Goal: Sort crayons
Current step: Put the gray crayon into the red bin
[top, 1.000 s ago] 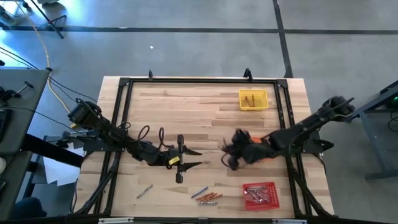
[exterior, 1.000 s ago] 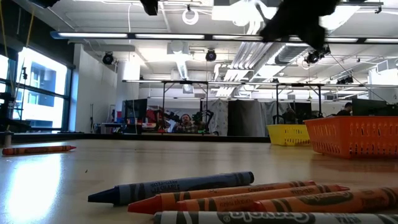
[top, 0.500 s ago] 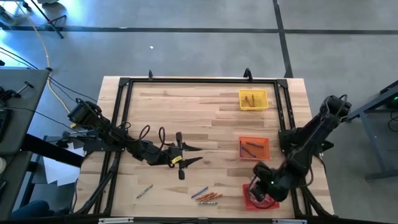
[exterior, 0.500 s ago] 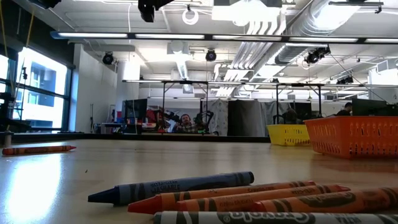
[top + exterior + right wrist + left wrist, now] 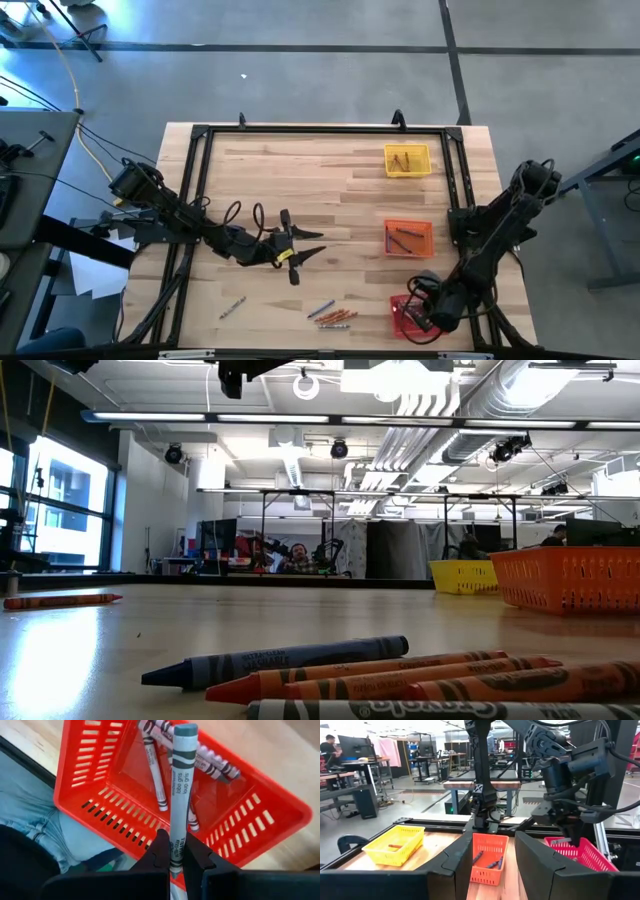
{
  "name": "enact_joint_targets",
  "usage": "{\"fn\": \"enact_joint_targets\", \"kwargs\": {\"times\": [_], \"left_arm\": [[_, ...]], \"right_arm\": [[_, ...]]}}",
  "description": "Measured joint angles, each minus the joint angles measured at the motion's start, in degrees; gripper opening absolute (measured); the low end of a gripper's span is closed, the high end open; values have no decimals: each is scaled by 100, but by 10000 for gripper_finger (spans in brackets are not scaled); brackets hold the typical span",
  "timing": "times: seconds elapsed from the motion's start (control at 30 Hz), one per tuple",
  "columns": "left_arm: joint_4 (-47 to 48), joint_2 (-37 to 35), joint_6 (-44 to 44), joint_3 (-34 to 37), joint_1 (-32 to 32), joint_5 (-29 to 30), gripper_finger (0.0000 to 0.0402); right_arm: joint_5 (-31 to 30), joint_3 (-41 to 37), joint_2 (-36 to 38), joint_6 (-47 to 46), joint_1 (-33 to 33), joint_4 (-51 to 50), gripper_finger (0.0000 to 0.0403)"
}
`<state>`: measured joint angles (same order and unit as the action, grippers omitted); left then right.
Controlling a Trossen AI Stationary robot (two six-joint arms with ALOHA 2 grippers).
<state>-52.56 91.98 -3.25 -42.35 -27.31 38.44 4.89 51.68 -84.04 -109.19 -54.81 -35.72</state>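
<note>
Wood planks form the tabletop (image 5: 300, 180) we see from above, ringed by a black frame. Along its right side sit three mesh trays: the yellow tray (image 5: 407, 160) at the far end, the orange tray (image 5: 408, 237) in the middle and the red tray (image 5: 405, 318) nearest the front edge. We see the right hand (image 5: 418, 315) lowered over the red tray. The left hand (image 5: 305, 254) hovers over the middle of the tabletop, its fingers spread apart and holding nothing. A small cluster of loose crayons (image 5: 332, 316) lies near the front edge, and a lone crayon (image 5: 232, 307) rests off to their left.

From tabletop height, we see a blue crayon (image 5: 275, 660) lying in front, with orange crayons (image 5: 400, 678) just beside it and a grey one (image 5: 440, 710) closest to the lens. A single reddish crayon (image 5: 62, 600) lies well apart at left. The orange tray (image 5: 565, 580) and yellow tray (image 5: 463, 576) stand at right. People show in the room beyond.

Past the left wrist's parted fingers (image 5: 462, 862), we see the orange tray (image 5: 489, 865) with dark crayons inside, the yellow tray (image 5: 395, 845) to one side and the red tray (image 5: 572, 854) to the other, the right arm (image 5: 570, 785) bent over it.

At the right wrist, we see the fingers (image 5: 160, 852) clamped on a grey crayon (image 5: 181, 780), held above the red tray (image 5: 100, 785), where more grey crayons (image 5: 154, 770) already lie.
</note>
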Motion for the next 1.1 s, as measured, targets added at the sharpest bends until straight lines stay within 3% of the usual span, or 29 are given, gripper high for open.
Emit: {"fn": "enact_joint_targets", "kwargs": {"times": [0.2,0.57,0.93,1.1], "left_arm": [[26,-1,-39,0,-7,0,131],[4,-234,-975,-2,-50,292,131],[-2,-242,-1296,-2,-50,808,131],[-2,-242,-1180,-2,-61,870,131]], "right_arm": [[13,0,-83,181,-7,61,5],[-68,0,-111,620,-270,503,5],[-879,0,-111,964,-378,490,5],[-1200,0,-111,892,-369,463,27]]}}
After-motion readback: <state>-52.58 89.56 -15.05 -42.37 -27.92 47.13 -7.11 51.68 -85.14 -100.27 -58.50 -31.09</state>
